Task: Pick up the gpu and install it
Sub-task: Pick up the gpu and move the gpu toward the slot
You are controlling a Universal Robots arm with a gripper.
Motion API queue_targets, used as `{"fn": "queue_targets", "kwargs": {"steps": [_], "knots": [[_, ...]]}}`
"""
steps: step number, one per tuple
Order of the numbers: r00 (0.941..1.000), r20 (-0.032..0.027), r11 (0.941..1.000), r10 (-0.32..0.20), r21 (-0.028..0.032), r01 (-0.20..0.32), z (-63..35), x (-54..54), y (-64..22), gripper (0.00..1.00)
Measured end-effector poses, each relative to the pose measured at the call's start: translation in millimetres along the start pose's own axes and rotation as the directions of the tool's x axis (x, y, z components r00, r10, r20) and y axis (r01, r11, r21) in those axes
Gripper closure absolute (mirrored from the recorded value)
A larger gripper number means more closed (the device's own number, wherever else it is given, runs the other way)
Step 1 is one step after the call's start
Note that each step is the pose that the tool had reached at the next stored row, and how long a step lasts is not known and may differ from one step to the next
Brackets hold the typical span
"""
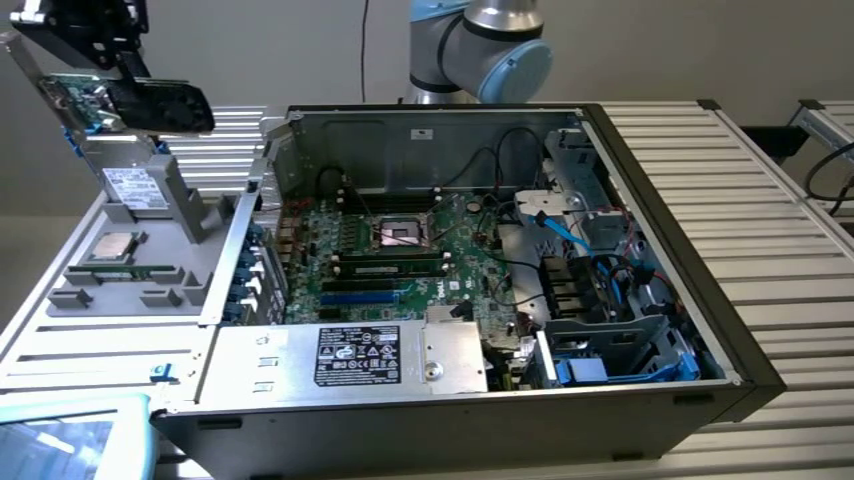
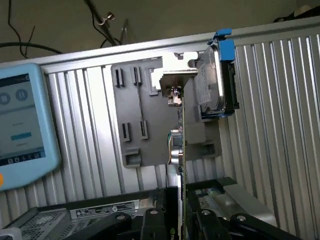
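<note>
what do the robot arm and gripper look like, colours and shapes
The arm has rounded silver-grey joints with light blue caps. The gripper is black and blocky, with dark angular fingers and round-headed bolts on the linkages.

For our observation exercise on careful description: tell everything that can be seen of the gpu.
The gpu is a small rectangular card: black cooler shroud on one face, green circuit board on the other. It is held in the air, clamped by the gripper, above the grey parts tray at the exterior view's left of the open computer case. Nothing else touches it.
</note>
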State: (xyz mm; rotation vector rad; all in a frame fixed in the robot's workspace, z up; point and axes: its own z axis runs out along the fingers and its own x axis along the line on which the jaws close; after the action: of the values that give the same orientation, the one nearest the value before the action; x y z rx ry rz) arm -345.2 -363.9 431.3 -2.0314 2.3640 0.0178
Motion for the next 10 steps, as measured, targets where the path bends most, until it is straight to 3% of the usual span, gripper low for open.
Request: {"fn": "queue_targets", "kwargs": {"steps": [4,10], "knots": [[0.9976,0.0005,0.9976,-0.069,-0.0017,0.069,0.0,0.0,0.0,0.73],[0.9974,0.0006,0.9974,-0.072,-0.0019,0.072,0.0,0.0,0.0,0.73]]}}
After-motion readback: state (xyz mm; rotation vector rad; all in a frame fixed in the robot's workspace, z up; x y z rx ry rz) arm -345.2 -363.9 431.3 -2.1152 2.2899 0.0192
